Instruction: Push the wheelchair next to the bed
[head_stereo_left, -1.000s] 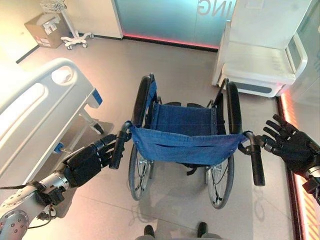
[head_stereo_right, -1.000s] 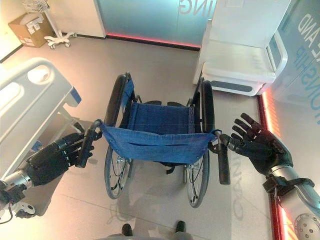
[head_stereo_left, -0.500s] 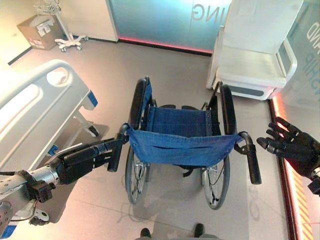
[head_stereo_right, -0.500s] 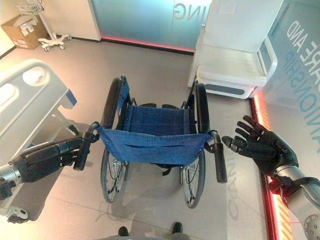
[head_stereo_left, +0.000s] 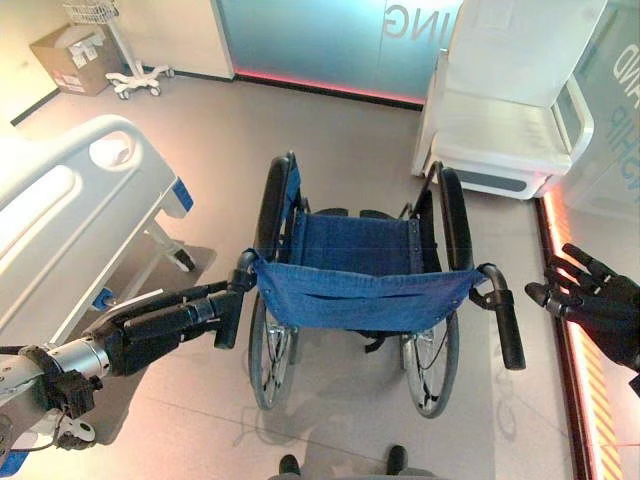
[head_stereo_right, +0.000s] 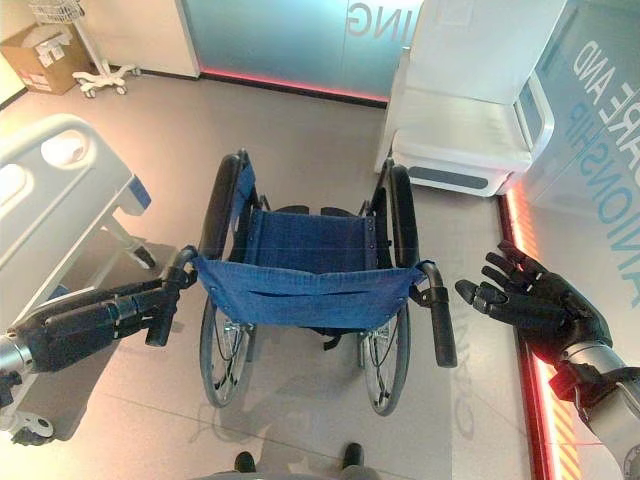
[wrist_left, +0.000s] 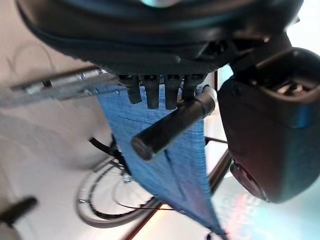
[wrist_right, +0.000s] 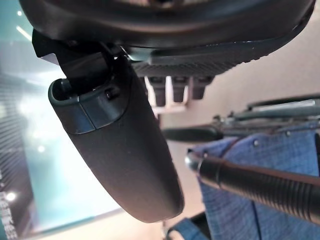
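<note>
The left robot hand lies with straight fingers against the wheelchair's left push handle, while the right robot hand hovers spread open just beside the right push handle. The wheelchair, with blue fabric seat and backrest, black armrests and spoked wheels, stands on the floor beside the white bed.

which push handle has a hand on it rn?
The left push handle, on the bed side: the left hand reaches it, fingers straight. The right push handle stands free of the open right hand.
</note>
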